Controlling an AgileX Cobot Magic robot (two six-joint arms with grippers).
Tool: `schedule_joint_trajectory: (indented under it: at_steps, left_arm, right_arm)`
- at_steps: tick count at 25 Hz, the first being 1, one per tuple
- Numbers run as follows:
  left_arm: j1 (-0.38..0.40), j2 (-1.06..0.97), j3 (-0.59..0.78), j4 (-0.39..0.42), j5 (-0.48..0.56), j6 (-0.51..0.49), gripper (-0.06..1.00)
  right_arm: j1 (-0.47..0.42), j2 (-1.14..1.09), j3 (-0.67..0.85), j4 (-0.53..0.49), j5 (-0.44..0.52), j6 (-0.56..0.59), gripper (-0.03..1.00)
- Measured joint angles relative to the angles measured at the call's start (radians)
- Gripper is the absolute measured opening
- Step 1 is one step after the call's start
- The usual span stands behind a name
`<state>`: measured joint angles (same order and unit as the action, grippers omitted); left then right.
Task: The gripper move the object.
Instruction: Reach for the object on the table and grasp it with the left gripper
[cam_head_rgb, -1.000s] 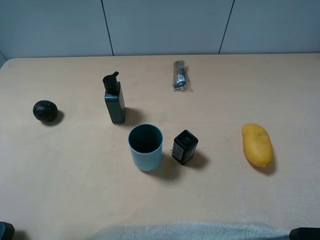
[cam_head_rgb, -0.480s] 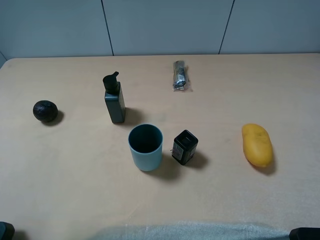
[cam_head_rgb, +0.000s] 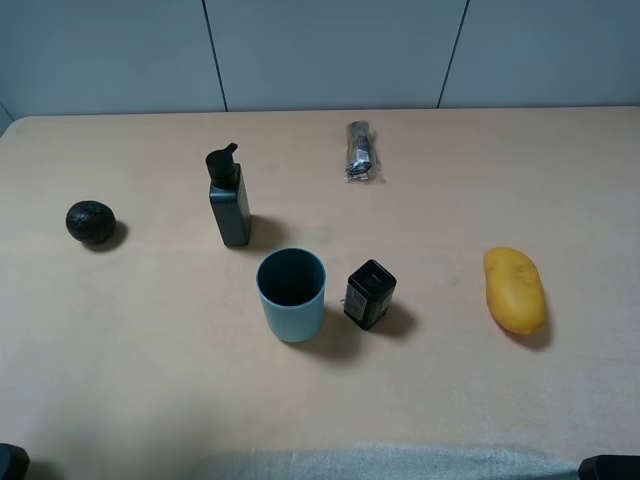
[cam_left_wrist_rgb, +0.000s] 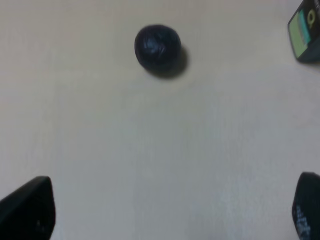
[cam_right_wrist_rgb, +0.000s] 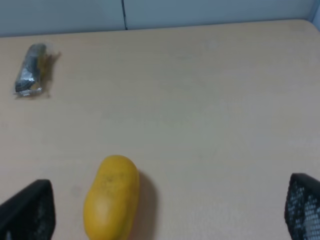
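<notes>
Left wrist view soft, out of focus throughout. Left gripper (cam_left_wrist_rgb: 172, 215): only two fingertips (cam_left_wrist_rgb: 30, 212) show at the frame corners, the rest cut off. Black bottle (cam_left_wrist_rgb: 306, 31) cropped by the edge, label unreadable. Right gripper (cam_right_wrist_rgb: 165, 215): likewise fingertips (cam_right_wrist_rgb: 25, 212) only. Mango (cam_right_wrist_rgb: 111, 200): near end cut by the frame. Exterior high: dark sliver (cam_head_rgb: 12, 463) at bottom left corner, second sliver (cam_head_rgb: 610, 467) at bottom right, both cropped, parts indeterminate. Packet (cam_head_rgb: 360, 150) print too small to read.
</notes>
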<state>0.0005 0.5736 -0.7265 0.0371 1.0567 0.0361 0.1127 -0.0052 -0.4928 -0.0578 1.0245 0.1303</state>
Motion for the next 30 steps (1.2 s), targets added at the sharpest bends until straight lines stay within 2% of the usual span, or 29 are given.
schedule_joint_trajectory:
  at_steps: [12, 30]
  left_arm:
    - [0.000, 0.326, -0.067, 0.000, -0.035, 0.000, 0.95]
    - [0.002, 0.636, -0.068, 0.016, -0.232, -0.001, 0.95]
  right_arm:
    - [0.000, 0.000, 0.000, 0.000, 0.000, 0.000, 0.69]
    - [0.000, 0.000, 0.000, 0.000, 0.000, 0.000, 0.69]
